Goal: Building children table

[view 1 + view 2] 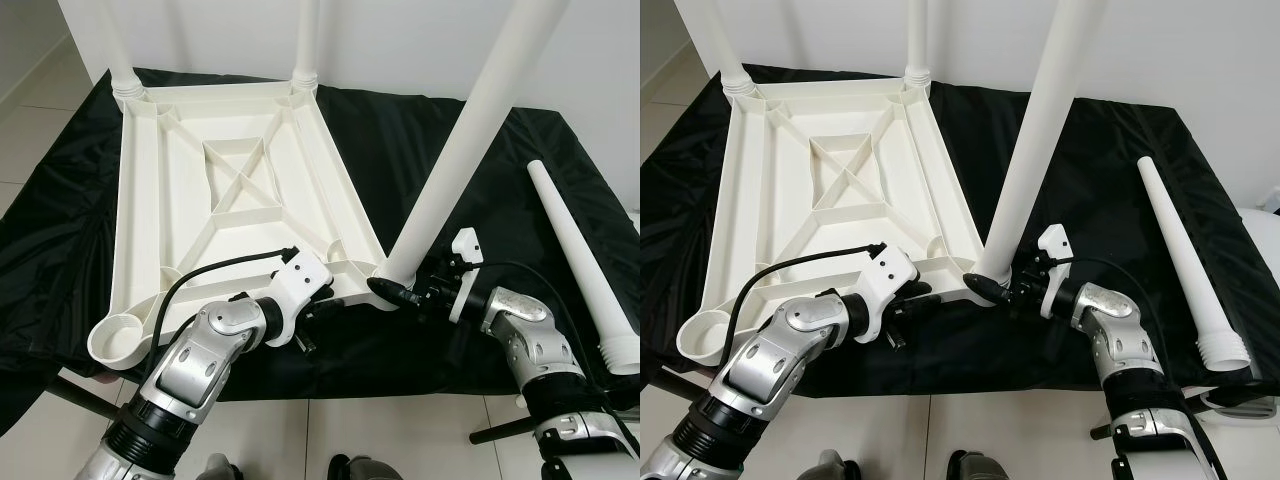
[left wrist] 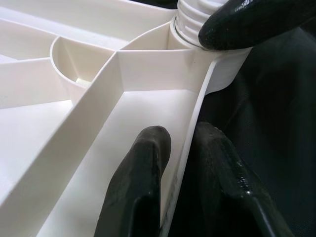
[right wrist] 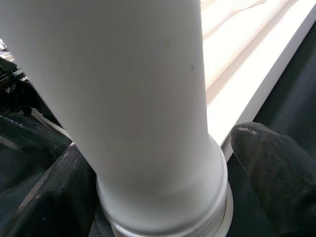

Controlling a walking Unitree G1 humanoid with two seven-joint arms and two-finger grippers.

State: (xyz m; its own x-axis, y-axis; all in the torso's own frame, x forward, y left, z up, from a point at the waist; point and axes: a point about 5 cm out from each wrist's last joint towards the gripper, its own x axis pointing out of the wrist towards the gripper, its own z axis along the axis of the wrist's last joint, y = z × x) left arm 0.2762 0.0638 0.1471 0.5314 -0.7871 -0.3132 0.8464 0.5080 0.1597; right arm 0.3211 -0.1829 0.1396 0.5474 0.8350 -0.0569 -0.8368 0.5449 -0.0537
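Left gripper (image 2: 180,163) pinches white ribbed plastic tabletop (image 1: 240,180) rim, steadying it; right gripper (image 1: 400,293) clamps white tapered leg (image 1: 465,150) at its near corner socket

No legible text or labels.

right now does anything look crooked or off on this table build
The leg held by the right claw at the tabletop's near corner stands straight, like the two far legs. A fourth leg lies loose on the black cloth.
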